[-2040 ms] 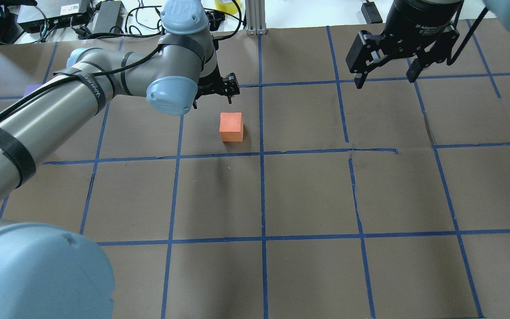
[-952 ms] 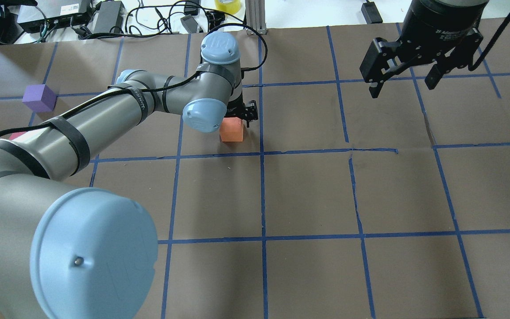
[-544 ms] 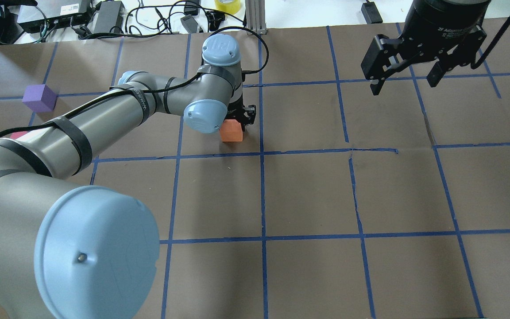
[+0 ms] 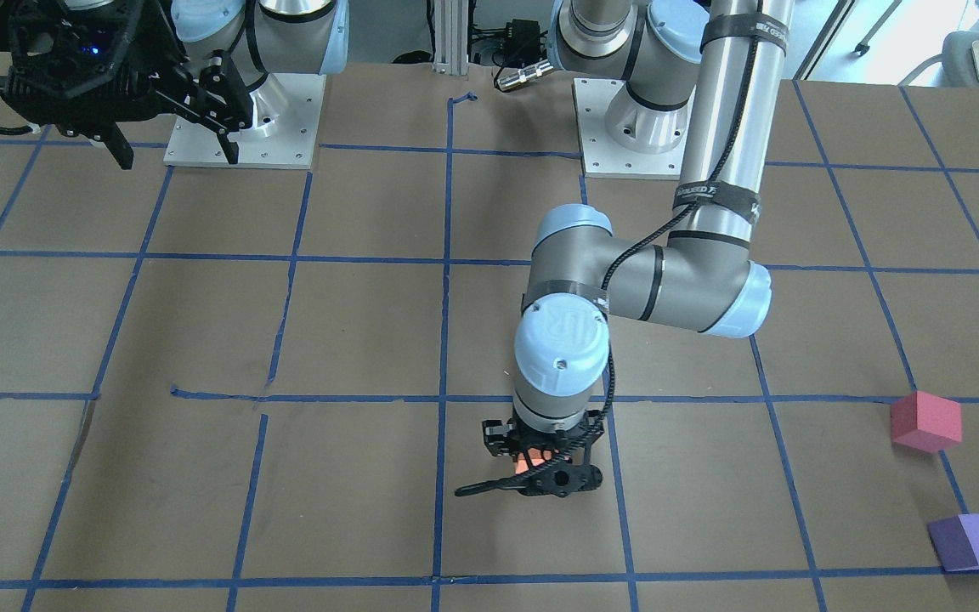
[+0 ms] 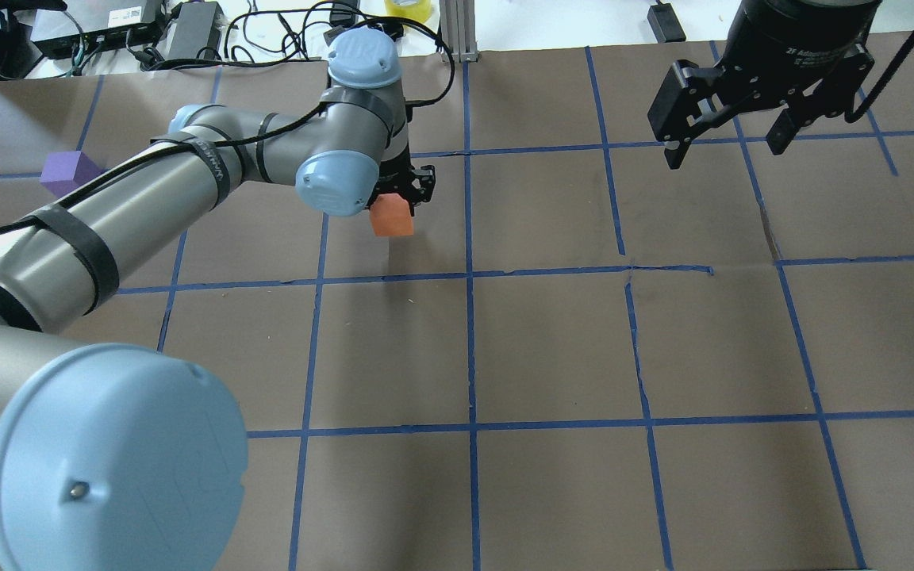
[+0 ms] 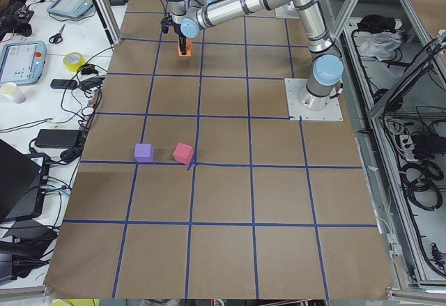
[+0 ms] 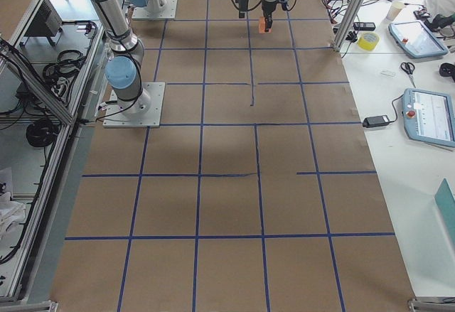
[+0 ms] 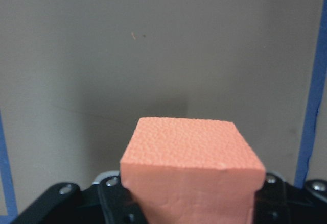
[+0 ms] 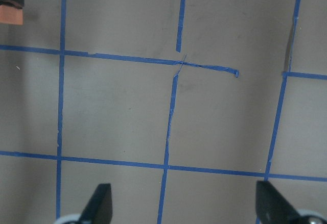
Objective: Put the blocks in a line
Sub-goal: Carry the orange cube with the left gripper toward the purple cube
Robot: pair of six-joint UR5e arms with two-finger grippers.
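My left gripper (image 5: 398, 196) is shut on the orange block (image 5: 391, 218) and holds it a little above the brown table, near the back middle. The block fills the left wrist view (image 8: 191, 157) between the dark fingers and shows under the wrist in the front view (image 4: 526, 463). The purple block (image 5: 68, 170) sits at the far left, but at the far right in the front view (image 4: 974, 541). The pinkish-red block (image 4: 925, 421) sits beside it; in the overhead view my arm hides it. My right gripper (image 5: 731, 143) is open and empty, high at the back right.
Blue tape lines (image 5: 469, 274) mark a grid on the brown paper. Cables and power boxes (image 5: 108, 28) and an aluminium post (image 5: 457, 32) stand past the far edge. The two arm bases (image 4: 625, 127) are bolted at the robot's side.
My left gripper came down over the orange block, shut on it and has now lifted it, shifting it a little left and back. The right gripper has stayed nearly still.
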